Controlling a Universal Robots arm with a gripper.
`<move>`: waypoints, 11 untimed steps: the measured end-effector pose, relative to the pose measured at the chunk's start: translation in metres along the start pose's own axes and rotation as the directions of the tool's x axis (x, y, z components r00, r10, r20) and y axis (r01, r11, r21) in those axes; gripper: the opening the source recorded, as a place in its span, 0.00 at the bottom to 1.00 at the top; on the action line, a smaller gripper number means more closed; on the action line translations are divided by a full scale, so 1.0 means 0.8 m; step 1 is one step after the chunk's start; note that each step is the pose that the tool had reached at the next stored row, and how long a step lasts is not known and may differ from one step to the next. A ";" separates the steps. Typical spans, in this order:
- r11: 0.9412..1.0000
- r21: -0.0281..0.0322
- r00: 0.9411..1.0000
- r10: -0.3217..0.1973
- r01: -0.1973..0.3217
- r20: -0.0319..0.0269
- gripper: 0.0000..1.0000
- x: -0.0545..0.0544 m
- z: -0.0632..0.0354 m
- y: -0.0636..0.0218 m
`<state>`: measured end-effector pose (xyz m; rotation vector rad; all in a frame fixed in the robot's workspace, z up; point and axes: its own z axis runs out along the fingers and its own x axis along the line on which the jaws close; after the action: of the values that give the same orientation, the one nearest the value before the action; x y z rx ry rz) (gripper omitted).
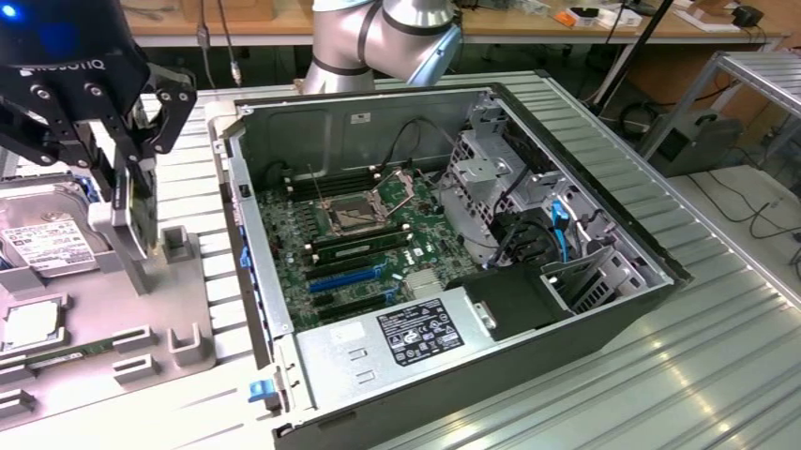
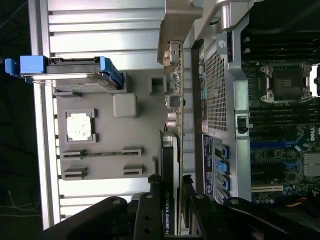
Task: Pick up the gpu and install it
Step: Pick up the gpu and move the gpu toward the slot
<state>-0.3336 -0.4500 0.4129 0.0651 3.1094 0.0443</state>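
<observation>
Pinching the gpu [image 1: 130,217] across its two flat faces, the end effector [image 1: 123,176] stands partly closed, fingers [image 2: 150,212] set on the dark cooler end. The grip probably suits a thin card, since flat pads keep it from twisting. The card hangs on edge, with the silver bracket end farthest from the fingers.

- Position: outside the computer case [image 1: 651,272], just beside its ported wall and over the grey parts tray [image 1: 126,309]. I cannot tell whether the lower end is clear of the tray.
- Farther from the case, a hard drive [image 1: 44,239] and a loose processor [image 1: 32,323] sit in tray pockets.
- Inside the case, the motherboard [image 1: 363,230] lies face up and its blue slots [image 1: 340,279] look empty.
- The case rests on the slatted bench [image 1: 714,366].
</observation>
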 end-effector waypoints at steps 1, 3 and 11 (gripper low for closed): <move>1.000 0.000 1.000 0.000 0.000 0.000 0.27 0.000 -0.003 0.000; 1.000 0.000 1.000 0.000 0.000 0.000 0.27 0.000 -0.007 0.000; 1.000 0.000 1.000 0.000 0.000 0.000 0.27 -0.001 -0.017 0.000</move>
<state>-0.3336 -0.4500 0.4262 0.0650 3.1094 0.0440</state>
